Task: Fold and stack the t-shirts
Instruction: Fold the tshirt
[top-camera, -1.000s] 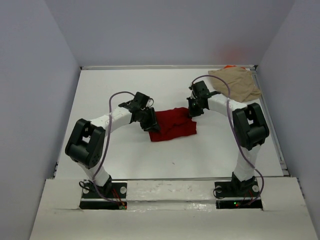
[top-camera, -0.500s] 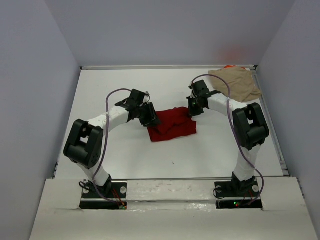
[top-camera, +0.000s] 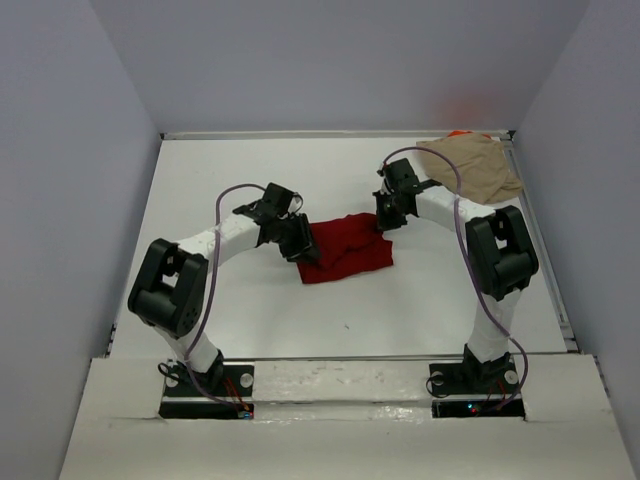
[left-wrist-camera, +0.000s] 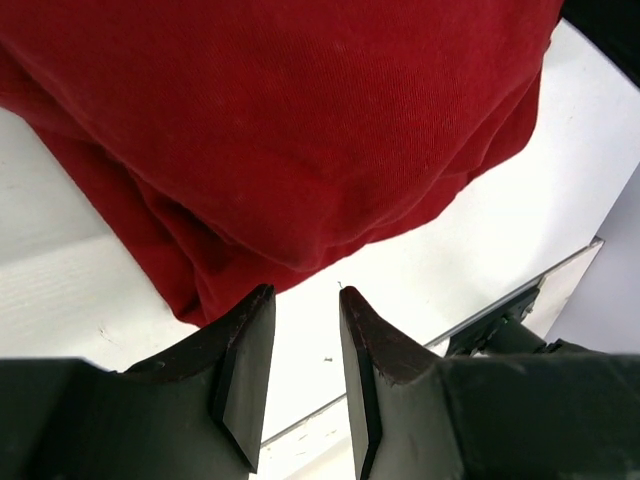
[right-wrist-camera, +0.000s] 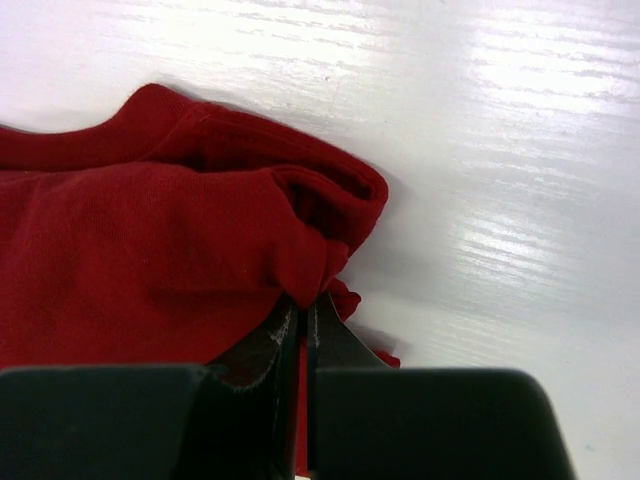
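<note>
**Returned to the hem: left gripper (top-camera: 297, 240) back at the red shirt (top-camera: 345, 248)**

Drifted away up-left half a second back, now down again at the shirt's left edge. Jaws apart, nothing between them, tips just short of the bunched hem. Lying mid-way across the table (top-camera: 420, 310), folded thick and lumpy. Over on its right corner, right gripper (right-wrist-camera: 307, 300) clamped on a pinch of cloth. Best bet from here: slide the left tips under every layer before closing, match the right side's height, pull taut, fold slowly. Further right, heaped in the far corner: tan shirt (top-camera: 472, 168), orange sliver (top-camera: 458, 133) peeking behind.
</note>
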